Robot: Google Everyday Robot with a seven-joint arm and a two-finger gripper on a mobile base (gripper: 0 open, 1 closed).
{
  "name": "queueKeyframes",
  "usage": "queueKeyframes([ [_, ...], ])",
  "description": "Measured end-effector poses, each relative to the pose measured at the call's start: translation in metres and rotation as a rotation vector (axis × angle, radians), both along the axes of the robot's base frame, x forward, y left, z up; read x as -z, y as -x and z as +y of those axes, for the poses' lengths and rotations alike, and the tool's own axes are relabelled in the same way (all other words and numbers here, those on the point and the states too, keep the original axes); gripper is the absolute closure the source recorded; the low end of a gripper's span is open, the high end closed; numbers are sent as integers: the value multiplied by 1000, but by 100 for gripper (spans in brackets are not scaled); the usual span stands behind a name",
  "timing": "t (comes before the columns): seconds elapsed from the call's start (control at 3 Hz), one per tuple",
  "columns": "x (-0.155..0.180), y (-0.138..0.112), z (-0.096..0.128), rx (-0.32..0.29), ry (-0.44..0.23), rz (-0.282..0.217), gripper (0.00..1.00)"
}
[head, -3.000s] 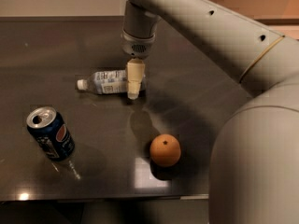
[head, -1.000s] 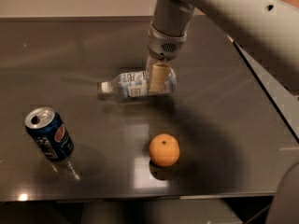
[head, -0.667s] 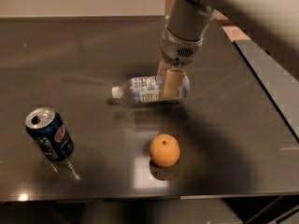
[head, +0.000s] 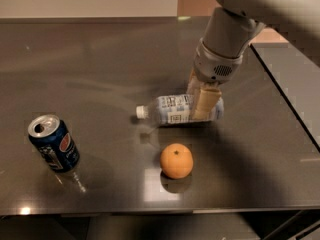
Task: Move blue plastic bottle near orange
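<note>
Sitting nearest the front edge, the orange (head: 176, 160) rests on the dark table (head: 100, 59), w/ the blue plastic bottle (head: 172, 110) just behind it, on its side, long axis left-right, cap pointing left. The gripper (head: 199, 101) clamps the bottle's base end from above; arm drops in steeply from upper right. Bottle on the surface or just off it, hard to tell.

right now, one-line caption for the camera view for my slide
End effector grips the blue plastic bottle sideways just behind the orange; Pepsi can at frame left on the table.
</note>
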State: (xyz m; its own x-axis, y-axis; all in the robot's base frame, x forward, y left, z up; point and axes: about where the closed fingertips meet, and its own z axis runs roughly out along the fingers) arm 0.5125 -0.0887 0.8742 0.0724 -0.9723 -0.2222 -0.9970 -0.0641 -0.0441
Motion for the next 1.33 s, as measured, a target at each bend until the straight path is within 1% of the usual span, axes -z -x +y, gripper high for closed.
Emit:
queueKeyframes([
  [0.67,10,24,-26,16,-7,30,100],
  [1.0,11,33,-33,22,-19,35,82],
  [1.33,11,39,-35,14,-39,38,59],
])
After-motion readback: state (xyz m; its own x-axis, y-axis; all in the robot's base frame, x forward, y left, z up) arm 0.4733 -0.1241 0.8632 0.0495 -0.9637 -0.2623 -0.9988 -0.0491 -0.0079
